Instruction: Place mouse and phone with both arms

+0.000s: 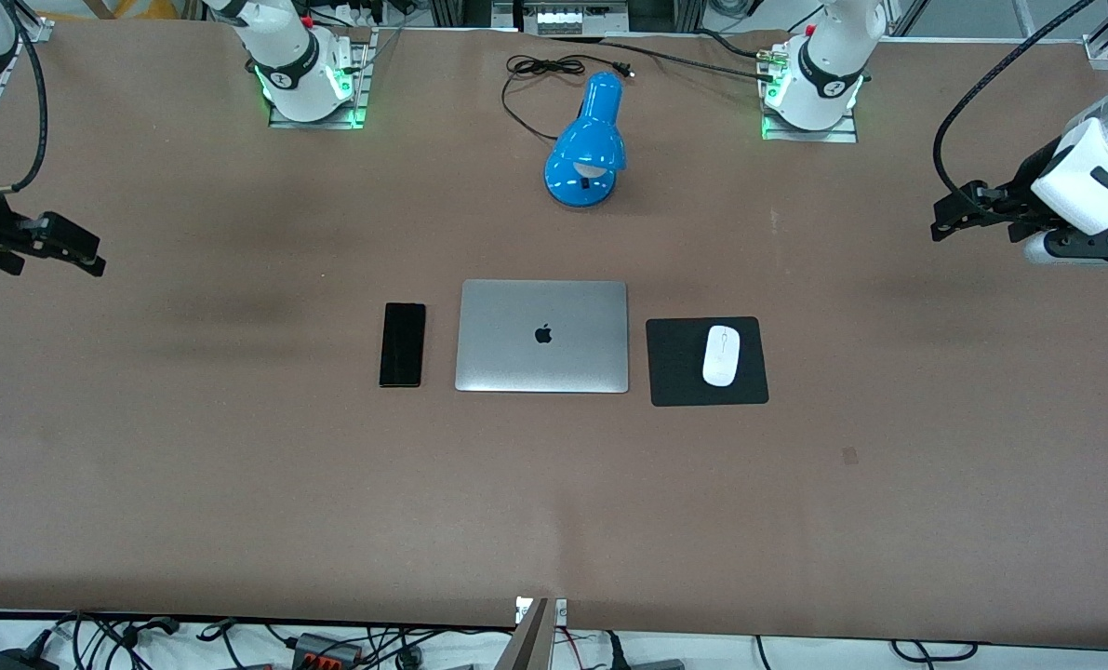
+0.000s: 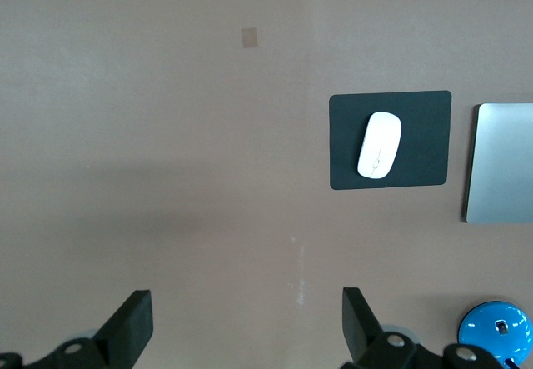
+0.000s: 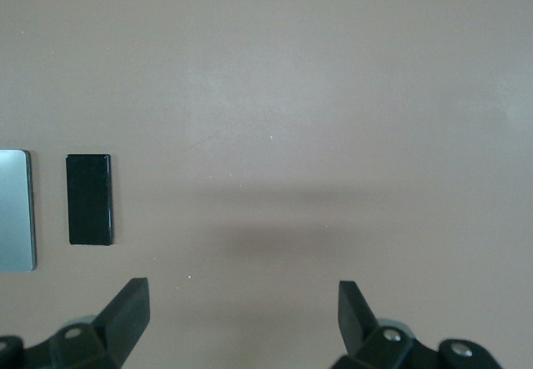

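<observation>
Hovering open and empty, left pincer (image 1: 946, 216) and right pincer (image 1: 84, 253) hung over bare table (image 1: 237, 484) ends. Mouse (image 1: 721, 355) sat on mat (image 1: 674, 372), phone (image 1: 403, 343) beside laptop (image 1: 542, 336). Risk: flat phone slipping; pincer could nudge laptop.

A white mouse (image 1: 721, 355) lies on a black mouse mat (image 1: 679, 363); the phone (image 1: 403, 344) is glossy black, the laptop (image 1: 542, 336) silver, the desk lamp (image 1: 588, 144) bright blue, the table (image 1: 237, 465) brown.
</observation>
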Motion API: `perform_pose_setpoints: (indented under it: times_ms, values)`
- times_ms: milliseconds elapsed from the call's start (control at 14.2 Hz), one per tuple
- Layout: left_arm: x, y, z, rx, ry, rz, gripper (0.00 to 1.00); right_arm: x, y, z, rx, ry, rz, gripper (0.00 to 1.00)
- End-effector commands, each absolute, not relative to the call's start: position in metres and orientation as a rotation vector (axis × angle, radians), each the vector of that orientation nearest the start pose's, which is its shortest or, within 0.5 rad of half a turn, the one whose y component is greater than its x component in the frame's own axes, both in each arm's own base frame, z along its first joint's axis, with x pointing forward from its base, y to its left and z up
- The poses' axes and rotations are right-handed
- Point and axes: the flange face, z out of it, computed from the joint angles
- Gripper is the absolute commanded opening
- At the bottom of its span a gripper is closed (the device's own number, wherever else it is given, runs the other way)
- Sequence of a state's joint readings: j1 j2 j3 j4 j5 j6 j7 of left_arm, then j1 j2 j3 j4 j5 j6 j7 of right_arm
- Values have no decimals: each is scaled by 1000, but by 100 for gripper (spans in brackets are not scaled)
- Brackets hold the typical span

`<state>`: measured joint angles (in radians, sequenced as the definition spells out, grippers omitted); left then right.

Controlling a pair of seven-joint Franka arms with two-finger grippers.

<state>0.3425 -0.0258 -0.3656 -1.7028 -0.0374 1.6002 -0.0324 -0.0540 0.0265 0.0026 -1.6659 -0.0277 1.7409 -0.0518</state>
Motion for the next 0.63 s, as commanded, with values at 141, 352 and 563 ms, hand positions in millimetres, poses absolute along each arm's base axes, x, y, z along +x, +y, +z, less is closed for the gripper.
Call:
perform_pose_setpoints:
  times_ms: [141,352,563]
  values:
    - [551,-13,579,-3158,10,132,100,555,-29,578,-3175,-42,-75,100]
    - [548,-21,587,-3150,12,146,100,555,-31,580,-3171,-27,-82,100]
    - [550,-23,584,-3151,21,158,100,555,-26,581,-3171,-41,-85,100]
